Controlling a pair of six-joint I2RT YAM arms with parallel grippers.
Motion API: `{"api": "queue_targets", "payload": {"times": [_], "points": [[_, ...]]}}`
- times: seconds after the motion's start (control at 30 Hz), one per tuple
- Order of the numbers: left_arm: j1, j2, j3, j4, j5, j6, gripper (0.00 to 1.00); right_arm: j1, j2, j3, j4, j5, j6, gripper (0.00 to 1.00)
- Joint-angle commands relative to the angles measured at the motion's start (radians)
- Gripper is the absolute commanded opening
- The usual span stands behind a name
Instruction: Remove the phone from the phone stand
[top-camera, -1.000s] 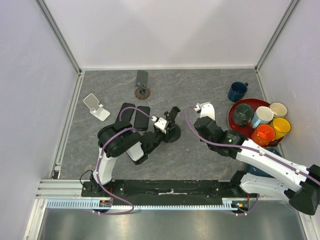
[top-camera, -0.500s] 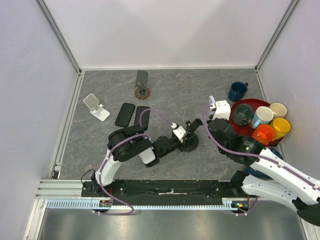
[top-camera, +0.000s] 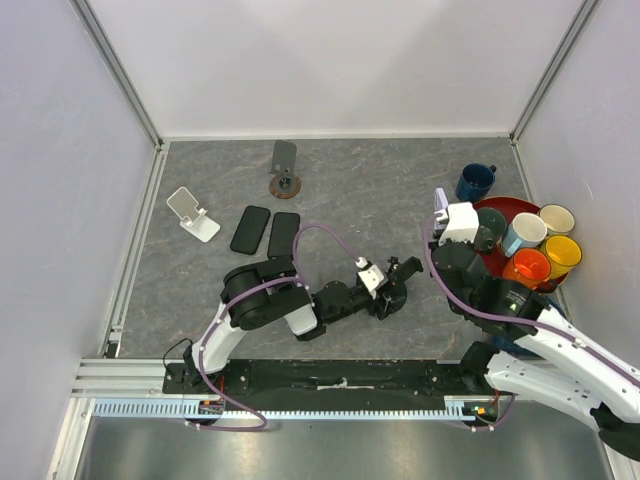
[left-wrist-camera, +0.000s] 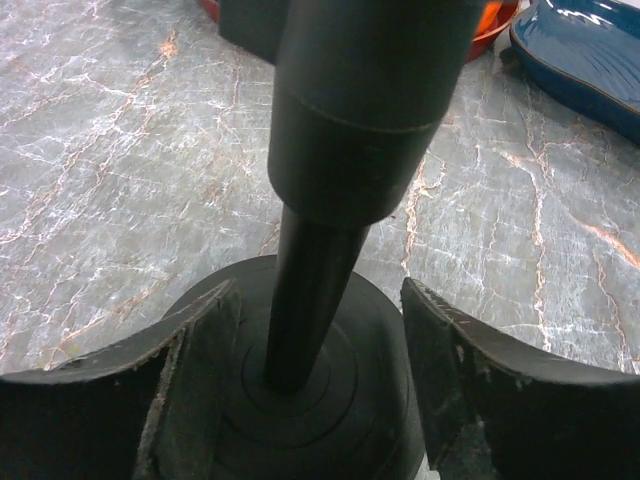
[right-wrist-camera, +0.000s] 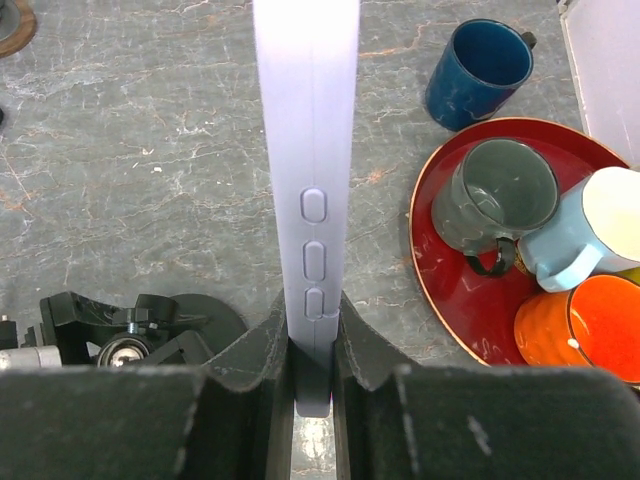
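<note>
The phone (right-wrist-camera: 307, 120), in a lavender case, is held edge-on and upright, with my right gripper (right-wrist-camera: 312, 345) shut on its lower end. Seen from above, the phone (top-camera: 440, 203) hangs over the table beside the red tray, apart from the stand. The black phone stand (top-camera: 395, 292) rests on its round base at centre right. My left gripper (left-wrist-camera: 320, 350) is open, its fingers (left-wrist-camera: 460, 370) either side of the stand's post (left-wrist-camera: 310, 290) and not touching it. The stand's base (right-wrist-camera: 200, 318) also shows in the right wrist view, below and left of the phone.
A red tray (top-camera: 470, 238) with several mugs stands at the right, a blue mug (top-camera: 475, 183) behind it. Two dark phones (top-camera: 268, 232) lie flat at centre left. A white stand (top-camera: 191, 214) and a round-based stand (top-camera: 285, 170) stand further back.
My left gripper slid the black stand to the right, then opened off its post. My right gripper carried the phone right, away from the stand and toward the tray.
</note>
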Motion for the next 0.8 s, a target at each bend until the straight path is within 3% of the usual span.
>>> {"api": "queue_targets", "payload": {"times": [0.0, 0.2, 0.37, 0.6, 0.67, 0.77], "points": [[0.004, -0.012, -0.055, -0.020, -0.052, -0.013, 0.76, -0.003, -0.041, 0.054, 0.024, 0.060, -0.021, 0.00], [0.004, -0.092, -0.161, 0.064, -0.105, -0.001, 0.85, -0.003, -0.068, 0.054, 0.021, 0.066, -0.028, 0.00], [0.004, -0.190, -0.244, 0.089, -0.149, -0.014, 0.86, -0.002, -0.073, 0.064, 0.023, 0.060, -0.039, 0.00], [0.004, -0.455, -0.443, 0.069, -0.258, -0.111, 0.84, -0.003, -0.053, 0.114, 0.039, -0.002, -0.090, 0.00], [0.004, -0.609, -0.478, 0.025, -0.270, -0.122, 0.83, -0.003, -0.041, 0.121, 0.056, -0.044, -0.100, 0.00], [0.004, -0.889, -0.463, -0.290, -0.310, -0.177, 0.84, -0.003, -0.015, 0.143, 0.085, -0.122, -0.131, 0.00]]}}
